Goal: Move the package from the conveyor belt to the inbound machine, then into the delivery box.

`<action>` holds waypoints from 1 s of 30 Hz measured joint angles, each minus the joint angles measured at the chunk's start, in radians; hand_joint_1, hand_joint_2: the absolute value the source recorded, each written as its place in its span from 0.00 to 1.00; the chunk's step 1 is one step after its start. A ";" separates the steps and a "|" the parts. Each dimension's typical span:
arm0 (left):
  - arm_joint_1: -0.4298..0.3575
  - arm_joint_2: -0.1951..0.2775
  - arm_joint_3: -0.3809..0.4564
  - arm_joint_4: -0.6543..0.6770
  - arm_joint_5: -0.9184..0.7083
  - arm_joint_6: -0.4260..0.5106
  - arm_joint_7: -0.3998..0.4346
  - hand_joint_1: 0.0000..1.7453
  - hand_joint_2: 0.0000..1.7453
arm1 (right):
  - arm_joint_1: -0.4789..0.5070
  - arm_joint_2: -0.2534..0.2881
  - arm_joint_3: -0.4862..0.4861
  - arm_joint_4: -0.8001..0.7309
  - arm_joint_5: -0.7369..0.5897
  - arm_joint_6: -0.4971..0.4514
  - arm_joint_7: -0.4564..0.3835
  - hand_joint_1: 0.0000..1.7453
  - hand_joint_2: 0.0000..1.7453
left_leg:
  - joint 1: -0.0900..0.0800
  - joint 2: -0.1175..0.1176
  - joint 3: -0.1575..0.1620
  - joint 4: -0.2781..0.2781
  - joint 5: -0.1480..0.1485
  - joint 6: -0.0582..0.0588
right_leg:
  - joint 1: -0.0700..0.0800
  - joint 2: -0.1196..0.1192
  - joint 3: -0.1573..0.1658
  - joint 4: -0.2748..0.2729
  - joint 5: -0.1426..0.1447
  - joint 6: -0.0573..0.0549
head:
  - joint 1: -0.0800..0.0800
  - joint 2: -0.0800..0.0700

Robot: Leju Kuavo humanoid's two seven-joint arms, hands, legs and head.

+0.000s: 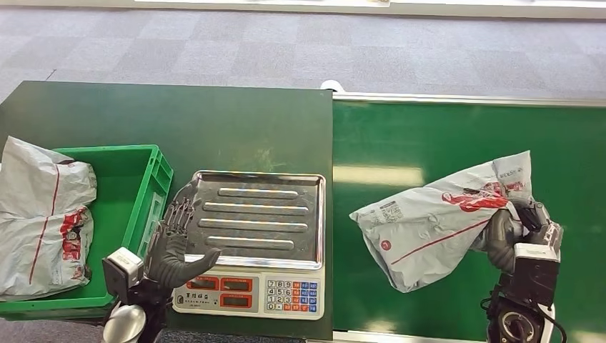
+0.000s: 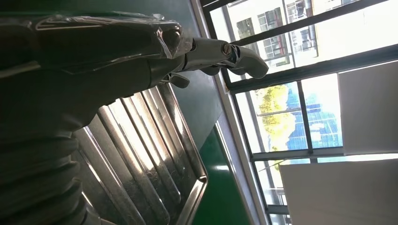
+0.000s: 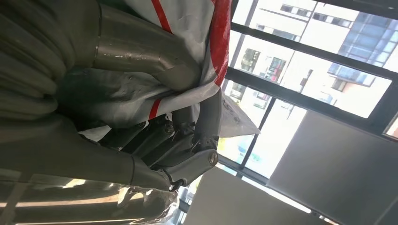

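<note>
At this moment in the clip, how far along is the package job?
Pickup looks done: the right hand grips the grey package above the conveyor belt. In hand is the carry toward the scale, whose steel tray is bare. The left hand is open at the scale's near left corner. Left: weighing, then the green crate, which already holds another bag.

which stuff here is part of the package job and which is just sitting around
Part of the job:
- grey package, held by the right hand
- conveyor belt
- scale with steel tray, presumably the inbound machine
- green crate, likely the delivery box
- left hand, holding nothing, fingers spread at the scale's edge

Just lying about:
- other grey parcel already in the crate
</note>
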 joint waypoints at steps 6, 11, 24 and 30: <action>-0.001 -0.011 -0.003 0.000 -0.023 0.011 -0.003 0.00 1.00 | -0.009 0.003 0.015 -0.067 0.036 0.007 0.029 1.00 1.00 | 0.000 0.000 0.000 0.000 0.000 0.000 | 0.000 0.000 0.000 0.000 0.000 0.000 | 0.000 0.000; -0.001 -0.017 -0.006 0.000 -0.028 0.016 -0.003 0.00 1.00 | -0.018 0.003 0.020 -0.090 0.040 0.007 0.038 1.00 1.00 | 0.000 0.000 0.000 0.000 0.000 0.000 | 0.000 0.000 0.000 0.000 0.000 0.000 | 0.000 0.000; -0.020 -0.030 -0.008 0.009 -0.056 0.310 -0.065 0.00 1.00 | -0.483 -0.108 0.169 0.175 0.236 -0.099 0.128 1.00 1.00 | -0.001 0.002 -0.003 0.000 0.006 0.001 | -0.001 0.001 -0.002 0.000 0.006 0.001 | 0.000 0.000; -0.039 -0.023 -0.028 0.033 -0.040 0.358 -0.081 0.00 1.00 | -0.764 -0.121 0.327 0.476 0.305 -0.160 0.150 1.00 1.00 | 0.000 -0.003 -0.008 0.000 0.009 0.001 | 0.000 -0.003 -0.006 0.001 0.008 0.000 | 0.000 0.000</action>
